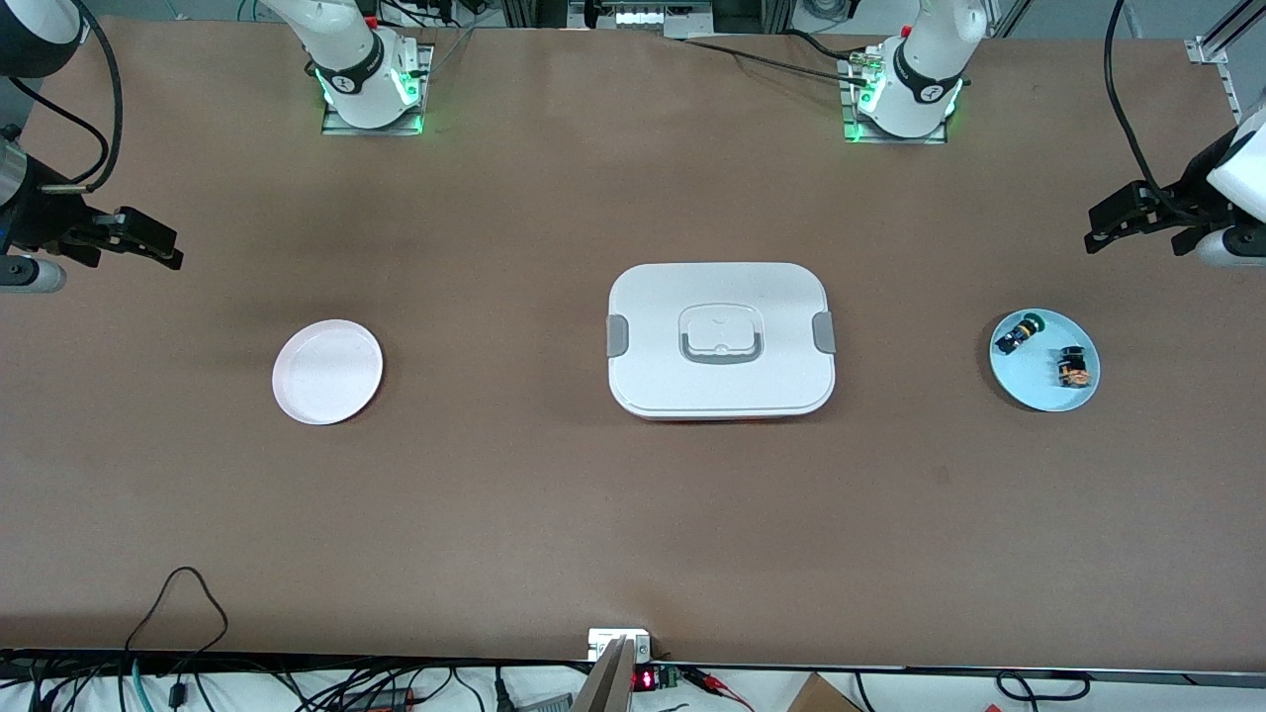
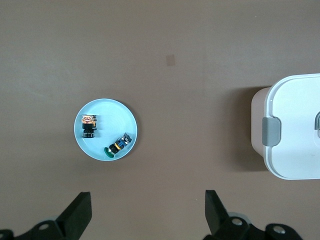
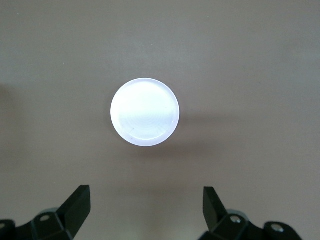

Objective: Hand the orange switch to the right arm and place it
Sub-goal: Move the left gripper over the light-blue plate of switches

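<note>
From the front, the orange switch [image 1: 1073, 368] lies on a light blue plate [image 1: 1029, 391] at the left arm's end of the table, beside a dark switch with a green cap [image 1: 1019, 334]; a lidded white box [image 1: 721, 341] sits mid-table and a white plate [image 1: 327, 372] toward the right arm's end. No lettering is legible on the box or plates. The left gripper [image 1: 1098, 229] and right gripper [image 1: 168, 252] hover over bare table at either end. In the left wrist view the left gripper [image 2: 149, 207] stands spread wide, empty, above the blue plate [image 2: 116, 119] with the orange switch [image 2: 89, 125]. In the right wrist view the right gripper [image 3: 147, 202] gapes empty above the white plate [image 3: 145, 112].
</note>
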{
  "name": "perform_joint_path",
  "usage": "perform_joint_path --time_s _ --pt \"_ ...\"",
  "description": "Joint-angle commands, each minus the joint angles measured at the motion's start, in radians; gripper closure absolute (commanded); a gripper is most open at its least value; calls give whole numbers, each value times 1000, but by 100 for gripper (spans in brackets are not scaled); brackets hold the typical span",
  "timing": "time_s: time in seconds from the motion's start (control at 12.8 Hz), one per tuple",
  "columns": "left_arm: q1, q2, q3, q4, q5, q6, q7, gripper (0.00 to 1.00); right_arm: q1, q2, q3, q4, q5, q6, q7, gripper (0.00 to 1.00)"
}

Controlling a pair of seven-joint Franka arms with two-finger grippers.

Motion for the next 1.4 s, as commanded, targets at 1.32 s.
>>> perform_joint_path --time_s 1.32 --pt "105 164 8 -75 110 104 810 0 18 -4 1 13 2 -35 -13 0"
